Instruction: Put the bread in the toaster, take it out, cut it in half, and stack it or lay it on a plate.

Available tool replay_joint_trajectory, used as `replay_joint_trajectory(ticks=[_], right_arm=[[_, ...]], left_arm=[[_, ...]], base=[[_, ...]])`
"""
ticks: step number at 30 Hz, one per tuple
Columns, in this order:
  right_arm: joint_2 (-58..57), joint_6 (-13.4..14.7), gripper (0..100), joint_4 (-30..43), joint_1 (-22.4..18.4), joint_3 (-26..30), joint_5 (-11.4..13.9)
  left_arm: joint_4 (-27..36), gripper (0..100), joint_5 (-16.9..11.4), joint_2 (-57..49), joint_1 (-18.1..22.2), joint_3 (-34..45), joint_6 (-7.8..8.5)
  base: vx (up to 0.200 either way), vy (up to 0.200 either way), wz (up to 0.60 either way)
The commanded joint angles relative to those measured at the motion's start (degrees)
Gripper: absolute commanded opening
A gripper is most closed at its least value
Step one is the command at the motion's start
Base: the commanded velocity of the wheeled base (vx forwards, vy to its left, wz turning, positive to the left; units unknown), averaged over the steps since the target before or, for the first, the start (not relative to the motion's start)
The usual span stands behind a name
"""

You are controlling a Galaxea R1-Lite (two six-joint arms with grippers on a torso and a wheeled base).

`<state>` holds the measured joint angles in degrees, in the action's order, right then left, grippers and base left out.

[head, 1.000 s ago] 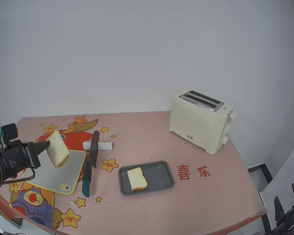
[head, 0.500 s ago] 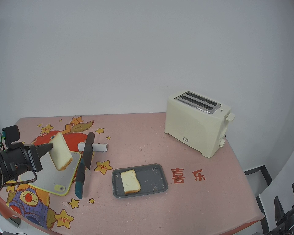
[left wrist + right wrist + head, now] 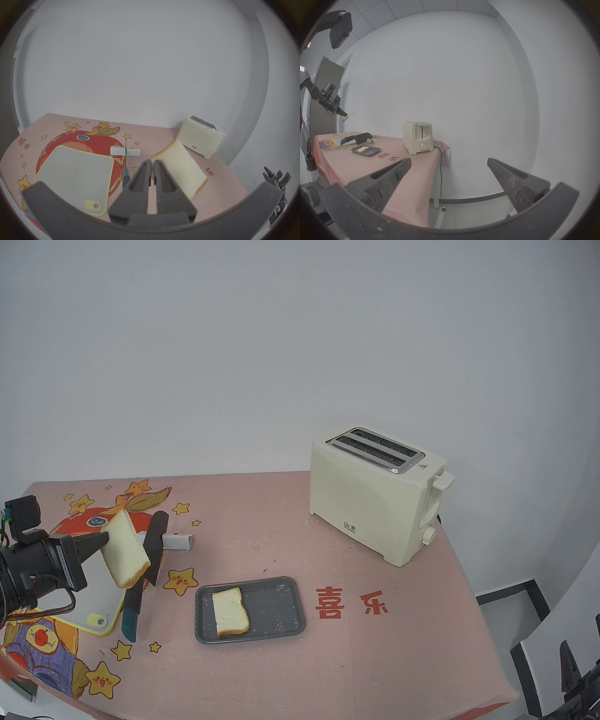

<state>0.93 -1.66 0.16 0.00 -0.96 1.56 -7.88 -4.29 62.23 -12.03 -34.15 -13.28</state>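
At the left of the head view, the left gripper pinches a bread piece in the air above the board. The other piece lies on the plate at lower centre. The cutting seems done, and the held piece remains to be plated. The right gripper gapes empty.

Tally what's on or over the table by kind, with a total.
Bread slice: 2
Toaster: 1
Knife: 1
Cutting board: 1
Tray: 1
White block: 1
Total: 7
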Motion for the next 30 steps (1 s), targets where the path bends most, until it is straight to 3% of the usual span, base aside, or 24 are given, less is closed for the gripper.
replay_joint_trajectory(ticks=[1, 10, 22, 26, 30], right_arm=[[-0.22, -0.01, 100, 0.02, 0.00, 0.88, 0.02], [-0.22, -0.01, 100, 0.02, 0.00, 0.88, 0.02], [-0.22, -0.01, 100, 0.02, 0.00, 0.88, 0.02], [-0.22, -0.01, 100, 0.02, 0.00, 0.88, 0.02], [-0.22, -0.01, 100, 0.02, 0.00, 0.88, 0.02]], left_arm=[[0.05, 0, -0.19, 0.26, -0.10, -0.13, -0.08], [-0.04, 0, -0.28, 0.08, -0.45, -0.04, 0.00], [0.67, 0, 0.07, -0.18, -1.94, 0.22, -0.08], [4.18, 0, 0.16, 0.61, -4.84, -1.19, -0.08], [8.75, 0, -0.19, 5.88, -5.19, -7.07, 0.88]], base=[[0.000, 0.000, 0.00], [0.000, -0.200, 0.00], [0.000, 0.000, 0.00], [0.000, 0.000, 0.00], [0.000, 0.000, 0.00]])
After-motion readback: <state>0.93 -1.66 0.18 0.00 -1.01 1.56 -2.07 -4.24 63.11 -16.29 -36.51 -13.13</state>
